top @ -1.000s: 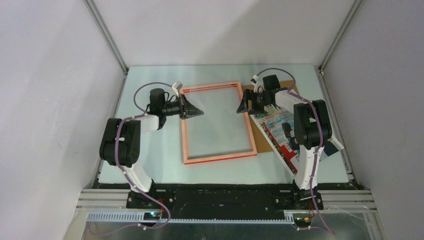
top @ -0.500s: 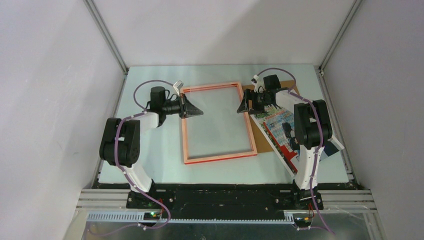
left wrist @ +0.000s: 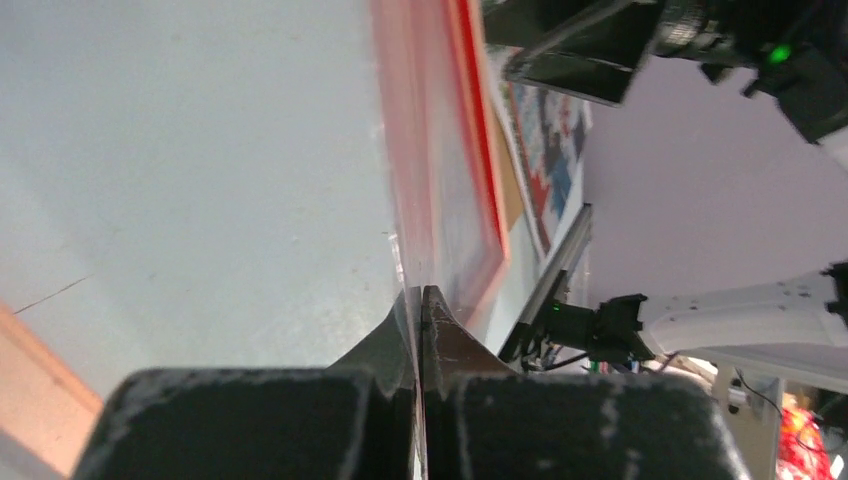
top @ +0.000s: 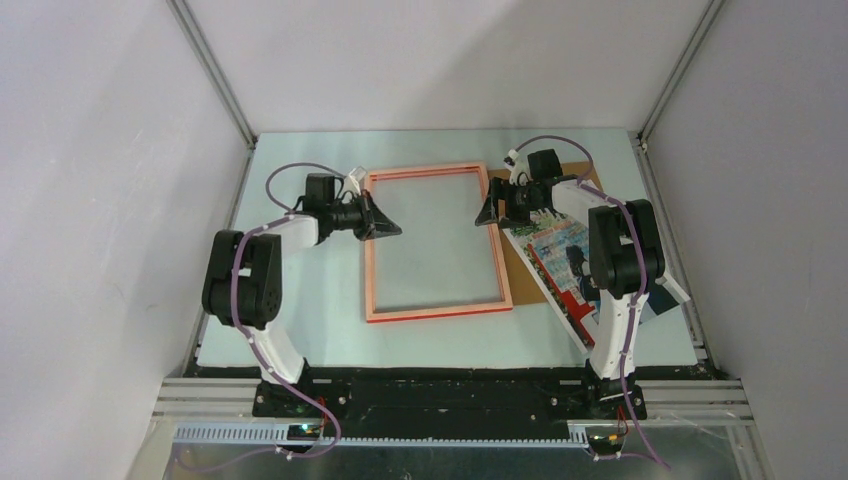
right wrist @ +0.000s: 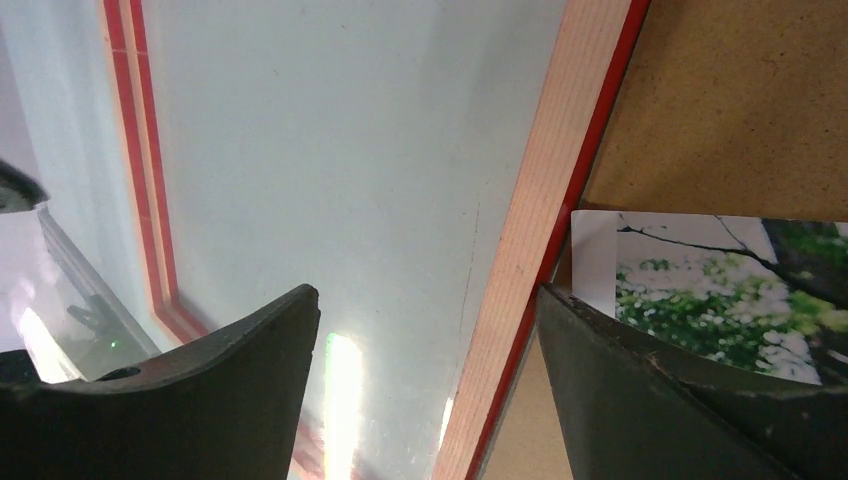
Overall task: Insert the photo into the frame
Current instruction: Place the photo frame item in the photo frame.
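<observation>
The frame lay on the bench. The left claw was closed at its left rail. The right claw, open, straddled its right rail. The photo lay right of it, on a board.

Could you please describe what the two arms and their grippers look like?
The left arm and right arm have white links, bulky black joints and a purple cable looped alongside. The left gripper and right gripper have black fingers tapering to points.
</observation>
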You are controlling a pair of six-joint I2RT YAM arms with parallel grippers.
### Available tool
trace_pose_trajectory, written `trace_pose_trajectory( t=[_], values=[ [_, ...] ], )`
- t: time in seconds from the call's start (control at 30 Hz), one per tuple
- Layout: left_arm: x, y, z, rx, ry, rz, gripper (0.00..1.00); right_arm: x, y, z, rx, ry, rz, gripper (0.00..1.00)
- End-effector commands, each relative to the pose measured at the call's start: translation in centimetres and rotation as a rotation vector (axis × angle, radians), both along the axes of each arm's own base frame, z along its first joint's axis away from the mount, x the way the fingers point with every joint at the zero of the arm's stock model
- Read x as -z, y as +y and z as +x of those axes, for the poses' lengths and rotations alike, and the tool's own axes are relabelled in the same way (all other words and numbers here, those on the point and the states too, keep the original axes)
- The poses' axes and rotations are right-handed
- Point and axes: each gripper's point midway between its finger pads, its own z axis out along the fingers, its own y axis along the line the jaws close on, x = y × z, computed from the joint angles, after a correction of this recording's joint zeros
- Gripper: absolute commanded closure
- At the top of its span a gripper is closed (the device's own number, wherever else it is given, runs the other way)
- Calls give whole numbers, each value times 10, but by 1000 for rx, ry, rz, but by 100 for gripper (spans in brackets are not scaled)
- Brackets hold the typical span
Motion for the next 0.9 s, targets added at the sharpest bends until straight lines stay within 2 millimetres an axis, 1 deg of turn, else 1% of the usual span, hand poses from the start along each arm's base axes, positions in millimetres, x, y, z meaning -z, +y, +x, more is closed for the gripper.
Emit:
trace_pose_trajectory(
  t=[0.0, 0.23, 0.37, 0.6, 0.63, 0.7, 0.73, 0.87],
  values=[
    [19, 9, 4, -18, 19, 128, 100, -15, 7, 8, -20, -45, 23, 17],
    [28, 20, 1, -46, 49, 217, 100, -12, 8, 7, -21, -42, 17, 17],
    [24, 20, 0, -34, 33, 213, 100, -12, 8, 7, -24, -46, 13, 17],
    [3, 12, -5, 19, -23, 156, 100, -12, 8, 7, -23, -46, 13, 17],
    [-14, 11, 5, 19, -76, 146, 100, -12, 8, 7, -23, -45, 12, 17],
    [-9, 10, -5, 34, -64, 137, 100, -12, 8, 7, -23, -45, 13, 17],
    [-11, 10, -6, 37, -70, 135, 100, -12, 7, 8, -21, -47, 13, 17],
    [-24, 9, -9, 46, -115, 117, 100, -10, 7, 8, -20, -43, 11, 17]
  ],
)
